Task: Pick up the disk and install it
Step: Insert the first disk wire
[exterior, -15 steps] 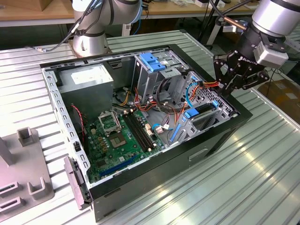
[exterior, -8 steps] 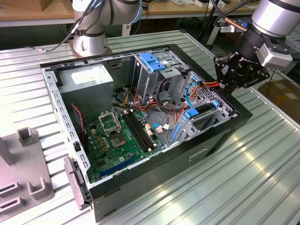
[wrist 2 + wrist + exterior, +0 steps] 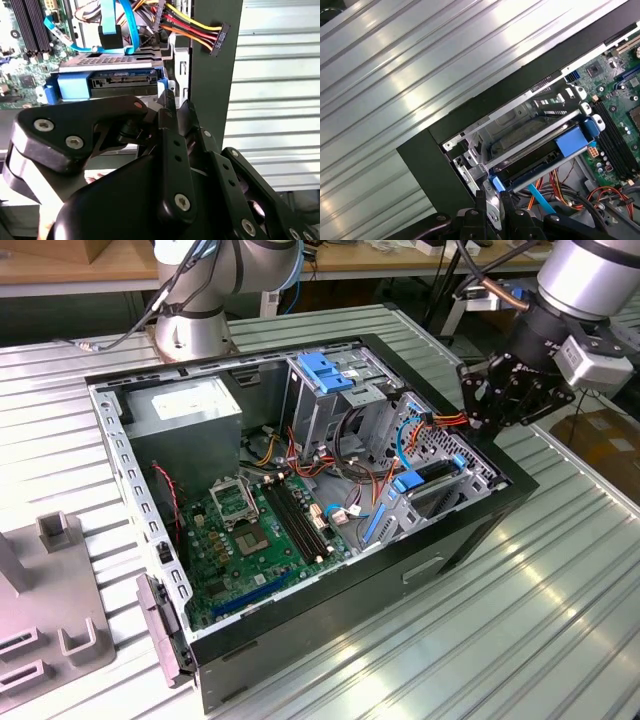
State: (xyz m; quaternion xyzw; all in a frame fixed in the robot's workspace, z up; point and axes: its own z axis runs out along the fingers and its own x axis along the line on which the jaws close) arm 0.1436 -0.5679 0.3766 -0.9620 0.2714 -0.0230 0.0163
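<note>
disk (image 3: 436,476): sitting in the drive bay (image 3: 512,120) at the case (image 3: 300,640) corner on the exterior view's right, with blue rails (image 3: 75,85) showing at its ends.
gripper (image 3: 177,102): hovering at the bay mouth, slightly open and carrying nothing. I can't tell if it's touching the frame.
progress: I'm reading pick-up and insertion as done, since the disk is lying level in the bay.
open items: the power connector (image 3: 219,39) is hanging free by the case wall, unplugged. I'm not seeing whether the rails are latching.
case: lying open on the counter (image 3: 500,640).
</note>
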